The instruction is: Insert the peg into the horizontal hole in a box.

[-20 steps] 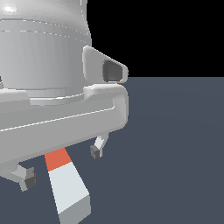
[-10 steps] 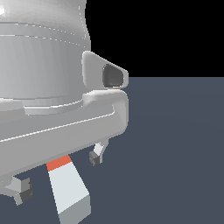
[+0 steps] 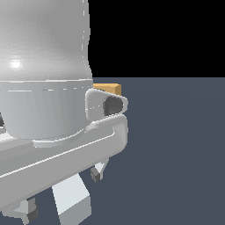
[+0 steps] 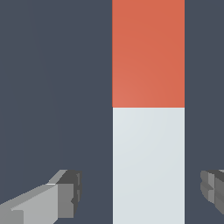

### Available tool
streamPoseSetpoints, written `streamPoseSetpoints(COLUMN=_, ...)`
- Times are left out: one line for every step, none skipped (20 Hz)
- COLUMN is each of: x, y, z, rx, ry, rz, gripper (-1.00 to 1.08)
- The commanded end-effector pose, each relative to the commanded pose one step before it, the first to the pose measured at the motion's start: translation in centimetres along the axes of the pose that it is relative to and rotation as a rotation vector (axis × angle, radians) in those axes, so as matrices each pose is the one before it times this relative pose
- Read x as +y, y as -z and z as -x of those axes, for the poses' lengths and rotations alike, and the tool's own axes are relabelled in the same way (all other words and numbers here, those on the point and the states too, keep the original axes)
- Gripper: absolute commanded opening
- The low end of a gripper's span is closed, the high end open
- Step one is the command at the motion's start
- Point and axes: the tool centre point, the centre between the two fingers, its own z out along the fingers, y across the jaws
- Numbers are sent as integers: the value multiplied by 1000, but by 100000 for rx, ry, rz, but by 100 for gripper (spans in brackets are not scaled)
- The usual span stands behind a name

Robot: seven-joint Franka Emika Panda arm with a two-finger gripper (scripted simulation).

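Note:
The peg (image 4: 148, 166) lies flat on the dark floor, a white square bar with a red end (image 4: 148, 52). In the wrist view my gripper (image 4: 142, 192) is open, with one fingertip (image 4: 70, 192) on each side of the white part and gaps to both. In the exterior view only the white end of the peg (image 3: 72, 200) shows below my arm, with the gripper (image 3: 63, 193) low around it. A corner of the tan-orange box (image 3: 110, 89) shows behind the arm. The hole is hidden.
My large grey-white arm body (image 3: 44, 88) fills the exterior view's left half and hides most of the scene. The dark grey floor (image 3: 176, 154) extends to the exterior view's right.
The arm has come down over the peg. The red end has gone out of sight behind the arm in the exterior view, and the box corner has come into view.

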Motion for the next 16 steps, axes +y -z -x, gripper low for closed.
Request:
streamPoseSetpoints(x=22, y=-1010, z=4, rx=-34, ry=110, rz=18, gripper=100)
streamPoseSetpoints(x=3, y=-257, z=24, rx=0, ry=0, rz=0, gripper=100)
streamPoseSetpoints(x=8, y=-192, z=26, rx=0, ry=0, rz=0, gripper=100)
streamPoseSetpoints(x=11, y=-130, z=24, rx=0, ry=0, rz=0, gripper=100)
streamPoseSetpoints(x=10, y=-74, z=18, rx=0, ry=0, rz=0, gripper=100)
streamPoseSetpoints(x=4, y=-23, z=7, rx=0, ry=0, rz=0, gripper=100)
streamPoseSetpoints(x=0, y=0, z=0, rx=0, ry=0, rz=0, gripper=-100)
streamPoseSetpoints(x=0, y=0, z=0, rx=0, ry=0, rz=0, gripper=-100)
streamPoseSetpoints(x=0, y=0, z=0, rx=0, ry=0, rz=0, gripper=-100)
streamPoseSetpoints(x=0, y=0, z=0, rx=0, ry=0, rz=0, gripper=-100)
streamPoseSetpoints(x=0, y=0, z=0, rx=0, ry=0, rz=0, gripper=-100)
streamPoseSetpoints(x=0, y=0, z=0, rx=0, ry=0, rz=0, gripper=-100)
streamPoseSetpoints(x=0, y=0, z=0, rx=0, ry=0, rz=0, gripper=-100)
streamPoseSetpoints(x=0, y=0, z=0, rx=0, ry=0, rz=0, gripper=-100)
streamPoseSetpoints(x=0, y=0, z=0, rx=0, ry=0, rz=0, gripper=-100)
streamPoseSetpoints(x=0, y=0, z=0, rx=0, ry=0, rz=0, gripper=-100)
